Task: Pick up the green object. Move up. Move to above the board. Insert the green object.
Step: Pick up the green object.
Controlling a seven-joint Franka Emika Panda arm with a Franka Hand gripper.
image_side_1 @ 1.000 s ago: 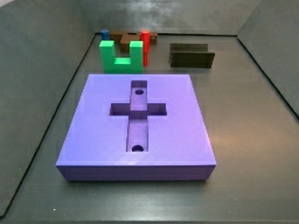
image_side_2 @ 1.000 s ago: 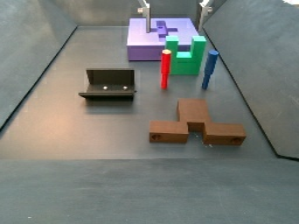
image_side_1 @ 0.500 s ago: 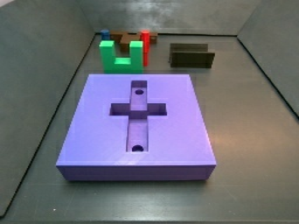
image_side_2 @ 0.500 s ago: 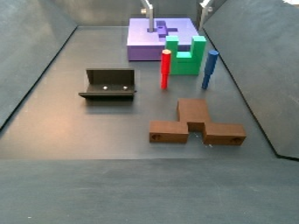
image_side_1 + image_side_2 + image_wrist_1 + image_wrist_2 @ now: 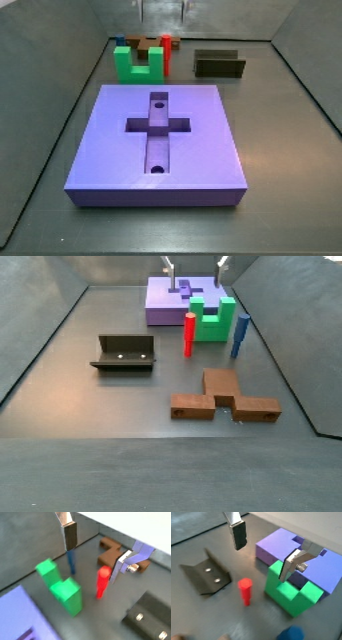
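Lab test cell / robot benchmark rig, not a home or shop. Grey walled enclosure around a bare dark tabletop (image 5: pixel 80 386). Contents are plain solid-colour test pieces: purple board (image 5: pixel 158 140) with a cross recess and two holes, green object (image 5: pixel 139 63), red peg (image 5: pixel 190 334), blue peg (image 5: pixel 241 334), brown blocks (image 5: pixel 225 397). Dark L-shaped fixture (image 5: pixel 124 353) on the floor. Hand (image 5: pixel 264 548) hangs above the pieces, silver plate fingers (image 5: pixel 238 533) spread apart, nothing between them.

Your tool (image 5: pixel 195 264) has shifted since a second ago: fingertips now show at the top of a side view; nothing else moved.
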